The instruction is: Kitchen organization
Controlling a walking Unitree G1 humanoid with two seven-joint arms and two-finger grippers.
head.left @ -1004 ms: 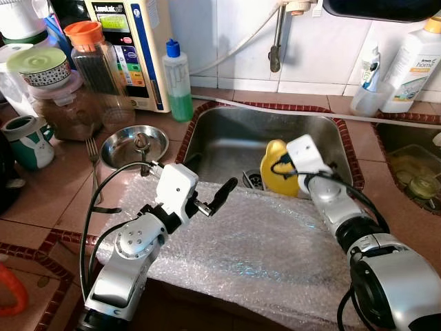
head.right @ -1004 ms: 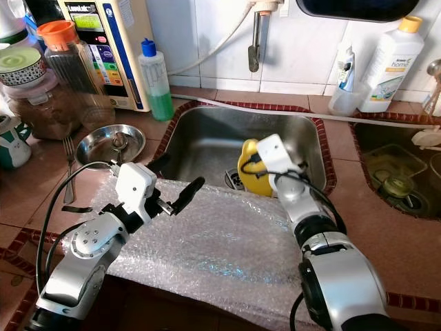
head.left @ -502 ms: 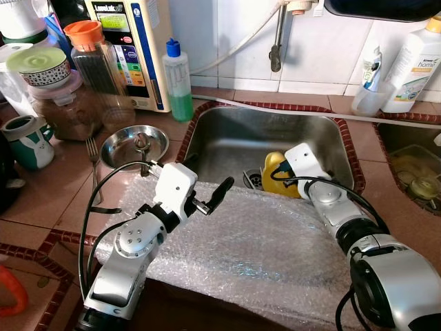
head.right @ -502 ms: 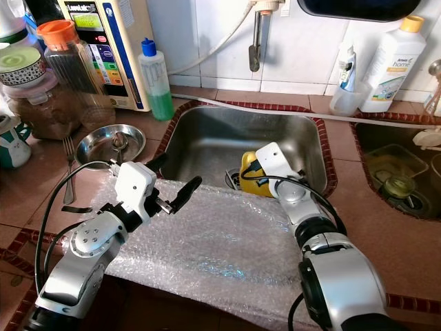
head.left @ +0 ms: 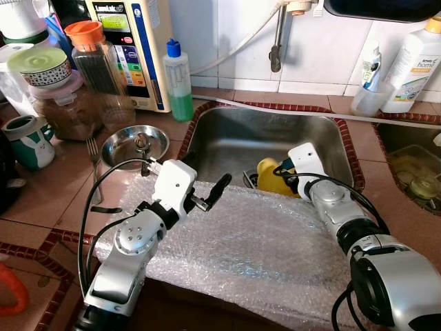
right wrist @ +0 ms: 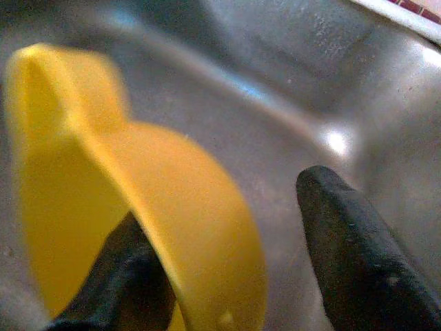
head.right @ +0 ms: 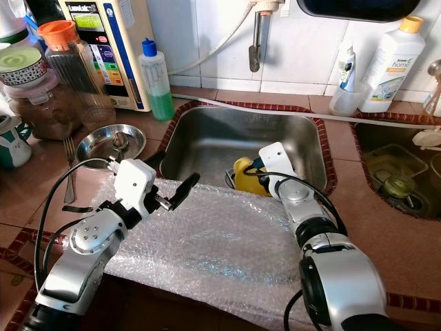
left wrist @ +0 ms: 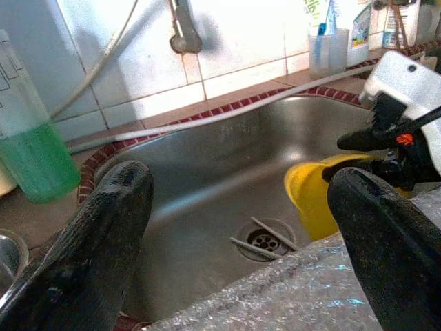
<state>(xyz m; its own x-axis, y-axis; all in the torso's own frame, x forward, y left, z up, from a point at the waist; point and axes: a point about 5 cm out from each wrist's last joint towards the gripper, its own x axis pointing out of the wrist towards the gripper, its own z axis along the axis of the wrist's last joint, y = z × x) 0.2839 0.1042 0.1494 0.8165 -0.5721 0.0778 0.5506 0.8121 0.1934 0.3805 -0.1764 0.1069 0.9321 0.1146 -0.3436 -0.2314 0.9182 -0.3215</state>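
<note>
Yellow scoop in the sink

Nearest, the left gripper (head.left: 207,196) hovers fingers apart over the crinkled sheet of clear bubble wrap (head.left: 262,248); beyond, inside the stainless steel sink basin (head.left: 227,141), the right gripper (right wrist: 227,255) has its fingers spread, one black fingertip (right wrist: 124,276) tucked against the yellow plastic scoop (head.left: 272,178) near the drain: best close on the scoop, then lift
</note>
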